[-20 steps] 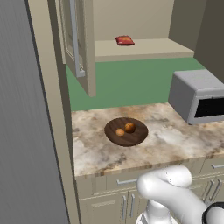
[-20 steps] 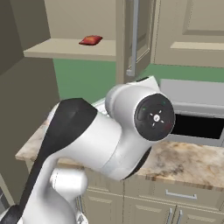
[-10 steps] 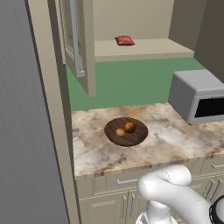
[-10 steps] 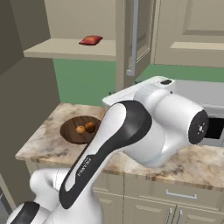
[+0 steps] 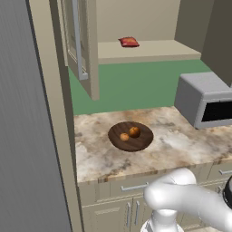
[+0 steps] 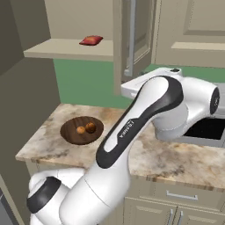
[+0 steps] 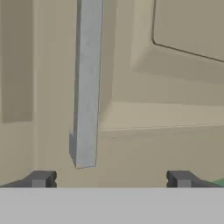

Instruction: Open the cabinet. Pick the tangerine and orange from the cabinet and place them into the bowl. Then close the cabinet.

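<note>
Upper left of the left base view, cabinet: the beige wall cabinet (image 5: 81, 45) has one raised-panel door swung out toward the camera, edge-on, with its long silver bar handle (image 5: 77, 38) running vertically; in the right base view its other door (image 6: 132, 39) hangs at top centre.
Cabinet shelf: the open shelf (image 5: 149, 50) runs across the top of the left base view, with a green wall below it.
Red item: a small flat red thing (image 5: 128, 42) lies on the shelf; in the right base view it sits at upper left (image 6: 91, 40). What it is cannot be told.
Bowl: the dark brown wooden bowl (image 5: 140, 140) rests on the marbled counter (image 5: 181, 145) at centre of the left base view, and at left centre of the right base view (image 6: 70, 132).
Fruit: two orange fruits lie in the bowl just beside each other, the smaller one (image 5: 124, 136) to the left of the larger one (image 5: 134, 132); which is the tangerine and which the orange cannot be told for sure.
Microwave: a grey microwave (image 5: 201, 97) stands on the counter at the right edge of the left base view, well apart from the bowl.
Gripper: in the hand view the gripper (image 7: 110, 178) faces the cabinet door; its two dark fingers (image 7: 41, 178) stand spread wide at the bottom of the frame, holding nothing, with the lower end of the bar handle (image 7: 86, 87) above and between them, nearer the left one, not touched.
Arm: the white arm (image 6: 145, 114) arches up through the middle of the right base view.
</note>
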{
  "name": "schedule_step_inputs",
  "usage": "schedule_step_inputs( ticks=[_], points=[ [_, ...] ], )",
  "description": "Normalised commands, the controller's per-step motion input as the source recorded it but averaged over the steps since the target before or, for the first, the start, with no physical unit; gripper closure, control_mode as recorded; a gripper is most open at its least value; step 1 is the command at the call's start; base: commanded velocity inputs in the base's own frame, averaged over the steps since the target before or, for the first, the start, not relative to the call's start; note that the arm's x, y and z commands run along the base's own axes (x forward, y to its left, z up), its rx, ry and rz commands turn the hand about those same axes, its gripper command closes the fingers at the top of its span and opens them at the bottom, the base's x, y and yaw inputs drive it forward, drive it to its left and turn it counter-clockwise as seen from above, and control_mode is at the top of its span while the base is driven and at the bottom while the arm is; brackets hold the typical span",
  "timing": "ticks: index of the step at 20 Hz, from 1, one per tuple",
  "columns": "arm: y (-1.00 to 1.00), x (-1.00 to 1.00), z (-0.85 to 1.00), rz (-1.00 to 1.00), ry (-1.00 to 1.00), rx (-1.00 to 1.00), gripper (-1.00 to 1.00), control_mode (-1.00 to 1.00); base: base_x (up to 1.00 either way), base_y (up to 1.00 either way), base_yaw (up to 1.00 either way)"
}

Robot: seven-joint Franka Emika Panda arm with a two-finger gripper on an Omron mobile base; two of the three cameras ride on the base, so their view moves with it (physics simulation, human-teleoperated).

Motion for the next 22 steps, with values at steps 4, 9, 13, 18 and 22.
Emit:
schedule_step_inputs(
  ticks=[4, 9, 13, 18, 22],
  points=[
    [0.01, 1.00, -0.23, 0.15, 0.16, 0.04, -1.00, -1.00, 0.00, 0.00, 0.00],
    [0.39, 1.00, -0.26, 0.08, 0.10, 0.01, -1.00, -1.00, 0.00, 0.00, 0.00],
    [0.84, 1.00, -0.11, -0.01, 0.01, 0.00, -1.00, -1.00, 0.00, 0.00, 0.00],
    [0.97, 0.94, 0.00, -0.16, 0.00, 0.00, -1.00, -1.00, 0.00, 0.00, 0.00],
    [0.80, 0.82, 0.00, -0.32, -0.02, -0.01, -1.00, -1.00, 0.00, 0.00, 0.00]
  ],
)
